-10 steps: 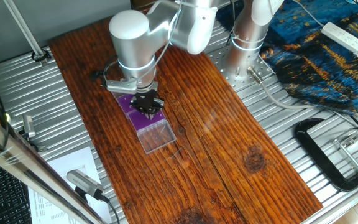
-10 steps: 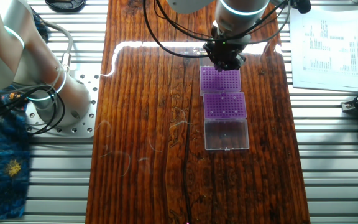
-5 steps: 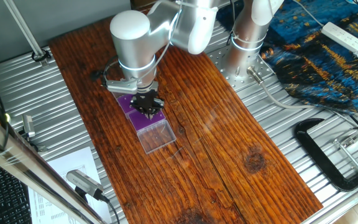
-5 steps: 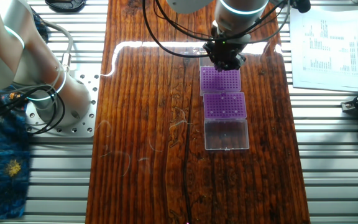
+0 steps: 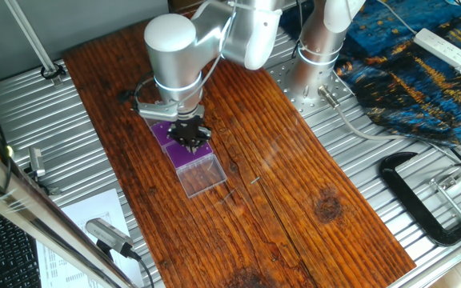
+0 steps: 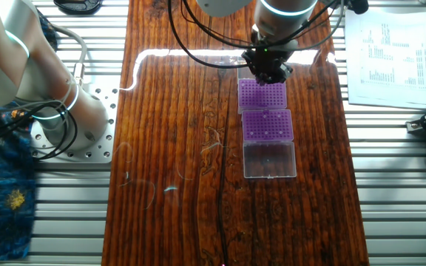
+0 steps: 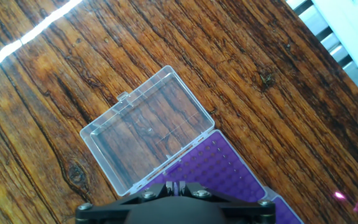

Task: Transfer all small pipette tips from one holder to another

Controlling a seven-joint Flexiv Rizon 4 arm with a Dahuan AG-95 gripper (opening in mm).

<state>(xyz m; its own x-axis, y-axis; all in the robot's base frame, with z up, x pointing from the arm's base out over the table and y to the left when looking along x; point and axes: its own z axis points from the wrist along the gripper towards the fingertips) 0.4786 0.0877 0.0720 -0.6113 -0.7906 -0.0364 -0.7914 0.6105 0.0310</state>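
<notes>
Two purple racks lie end to end on the wooden table: the far rack and the near rack, whose clear hinged lid lies open and flat. My gripper hangs low over the far end of the far rack, also seen from the side as the gripper. In the hand view the gripper has its fingertips drawn together with only a sliver between them, above a purple rack next to the lid. The small pipette tips are too tiny to make out, and none shows between the fingers.
A printed sheet lies on the metal bench beside the board. A black clamp and a white power strip are off to one side. The arm's base stands on the bench beside the wooden board.
The arm has shifted very slightly; the gripper stays over the far rack with its fingers as before. Racks and lid have not moved.
</notes>
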